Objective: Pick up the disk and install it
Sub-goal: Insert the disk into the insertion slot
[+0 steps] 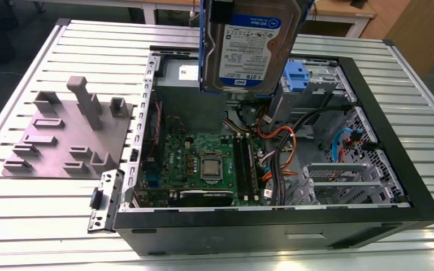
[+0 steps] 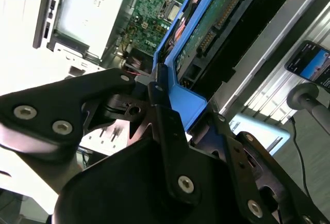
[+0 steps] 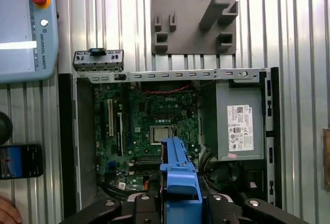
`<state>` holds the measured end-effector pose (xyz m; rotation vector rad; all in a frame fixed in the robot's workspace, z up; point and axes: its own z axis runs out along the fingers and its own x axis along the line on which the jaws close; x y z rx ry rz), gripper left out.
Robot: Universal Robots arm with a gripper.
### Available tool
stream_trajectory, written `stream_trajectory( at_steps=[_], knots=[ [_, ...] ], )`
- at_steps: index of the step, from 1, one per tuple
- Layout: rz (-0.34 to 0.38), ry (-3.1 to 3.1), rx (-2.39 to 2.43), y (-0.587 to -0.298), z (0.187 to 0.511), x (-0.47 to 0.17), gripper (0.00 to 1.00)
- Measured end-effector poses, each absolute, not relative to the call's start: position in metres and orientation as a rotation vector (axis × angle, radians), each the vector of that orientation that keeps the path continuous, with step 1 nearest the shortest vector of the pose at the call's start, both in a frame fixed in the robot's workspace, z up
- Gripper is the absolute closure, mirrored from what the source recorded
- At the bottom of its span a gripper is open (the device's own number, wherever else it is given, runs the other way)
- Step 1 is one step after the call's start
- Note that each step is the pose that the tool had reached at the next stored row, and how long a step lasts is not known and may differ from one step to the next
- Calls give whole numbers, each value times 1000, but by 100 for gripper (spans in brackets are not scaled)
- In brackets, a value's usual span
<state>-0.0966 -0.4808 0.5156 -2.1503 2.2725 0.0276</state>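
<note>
Now the tool [image 2: 161, 91] clamps the disk [image 1: 251, 51], upper middle of the exterior view, above the open case [image 1: 277, 231]; seating likely needs careful alignment.

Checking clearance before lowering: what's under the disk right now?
The disk hangs over the open case; motherboard and cables show beneath. The spot straight below is covered by the disk itself.

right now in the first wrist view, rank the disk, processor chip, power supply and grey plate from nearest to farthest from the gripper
1. disk, held in the gripper, above the case.
2. processor chip, on the board mid-case, and power supply, in the case's corner: too close to call.
3. grey plate, on the table outside the case.
</note>
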Motion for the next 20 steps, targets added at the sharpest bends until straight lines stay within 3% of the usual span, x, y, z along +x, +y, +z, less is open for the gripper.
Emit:
stream_trajectory(
  at_steps=[20],
  knots=[
    [28,2272,-2150,-492,509,-82,64]
  ],
)
